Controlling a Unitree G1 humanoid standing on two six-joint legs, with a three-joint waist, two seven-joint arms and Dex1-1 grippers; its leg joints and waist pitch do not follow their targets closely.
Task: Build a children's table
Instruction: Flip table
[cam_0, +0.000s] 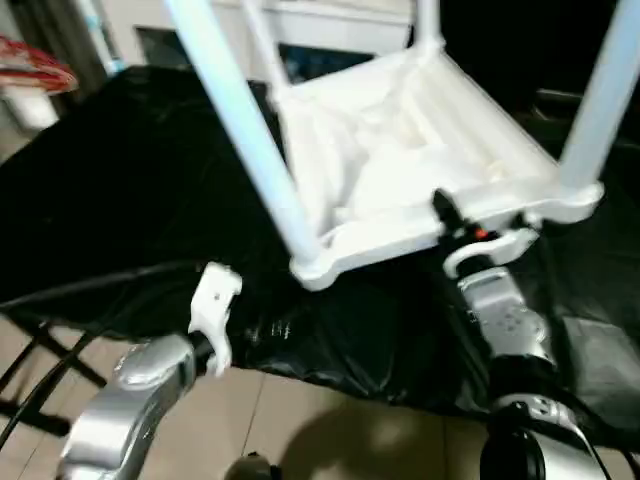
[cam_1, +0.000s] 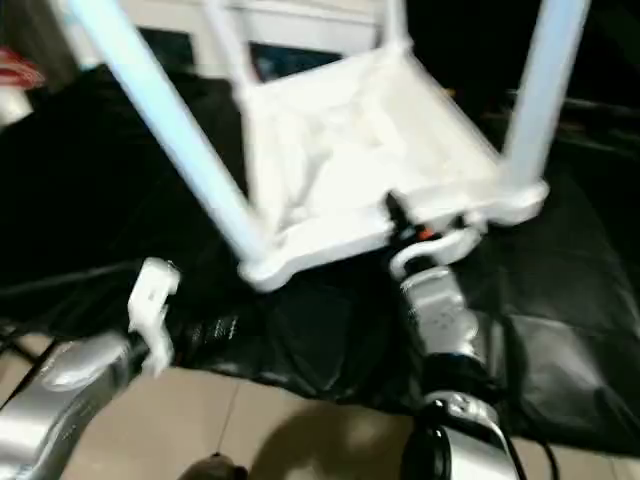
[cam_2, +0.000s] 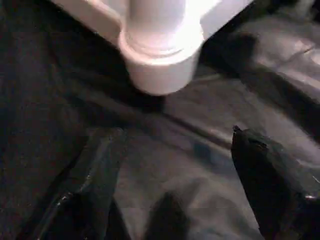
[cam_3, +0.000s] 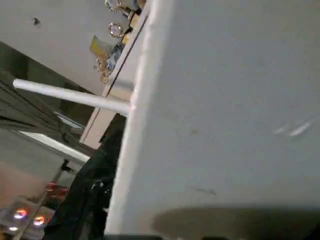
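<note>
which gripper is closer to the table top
Right. The right gripper is at the near edge of the table top, in contact with it. The left gripper hangs open over the black cloth, short of the near corner socket.

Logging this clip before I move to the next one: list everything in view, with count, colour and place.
Table top: one, white, upside down, near edge lifted off the black sheet, ribbed underside up.
Legs: four, white, standing up from the corner sockets.
Black sheet: one, covering the work surface.
Cabinet: one, white, behind the table.
Floor: beige tiles, below the sheet's near edge.
Left gripper: black fingers apart, near a corner socket.
Right gripper: at the top's near edge.
</note>
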